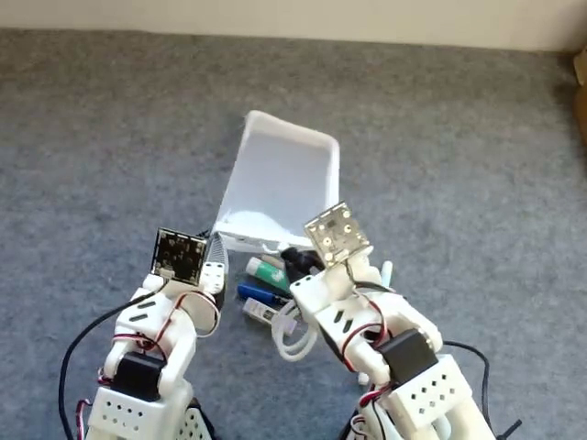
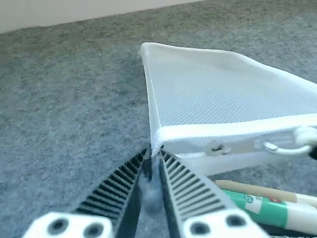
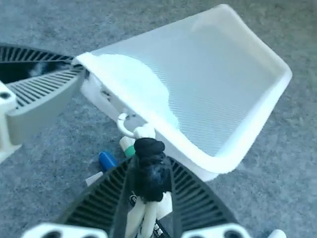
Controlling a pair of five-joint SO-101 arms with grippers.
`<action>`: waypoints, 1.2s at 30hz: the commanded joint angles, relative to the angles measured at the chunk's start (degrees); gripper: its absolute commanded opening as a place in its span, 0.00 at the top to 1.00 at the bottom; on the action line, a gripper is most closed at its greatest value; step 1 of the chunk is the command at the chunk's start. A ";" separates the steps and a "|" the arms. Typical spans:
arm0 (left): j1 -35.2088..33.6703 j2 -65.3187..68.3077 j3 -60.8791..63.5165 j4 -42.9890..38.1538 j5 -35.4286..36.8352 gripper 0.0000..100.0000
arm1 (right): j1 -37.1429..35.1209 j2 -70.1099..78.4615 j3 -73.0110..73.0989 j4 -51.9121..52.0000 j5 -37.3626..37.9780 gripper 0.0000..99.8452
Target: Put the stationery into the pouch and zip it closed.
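**Grey carpet (image 1: 110, 137) and its load**

Spread flat from edge to edge. Bearing a white mesh pouch (image 1: 284, 179) near the middle. Just beside the pouch's mouth, lying close together, a green-and-white marker (image 1: 268, 269) and a blue-capped pen (image 1: 257, 293).

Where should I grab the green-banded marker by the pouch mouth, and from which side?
Grip the green-banded marker mid-barrel, from straight above, jaws across its width. It lies flat on the carpet before the pouch, with the blue pen close beside it, so a sideways approach looks crowded.
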 commanded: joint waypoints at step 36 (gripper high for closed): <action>-5.58 -0.92 -0.92 -0.97 0.00 0.99 | 8.40 -1.45 -0.48 -0.92 -3.87 0.97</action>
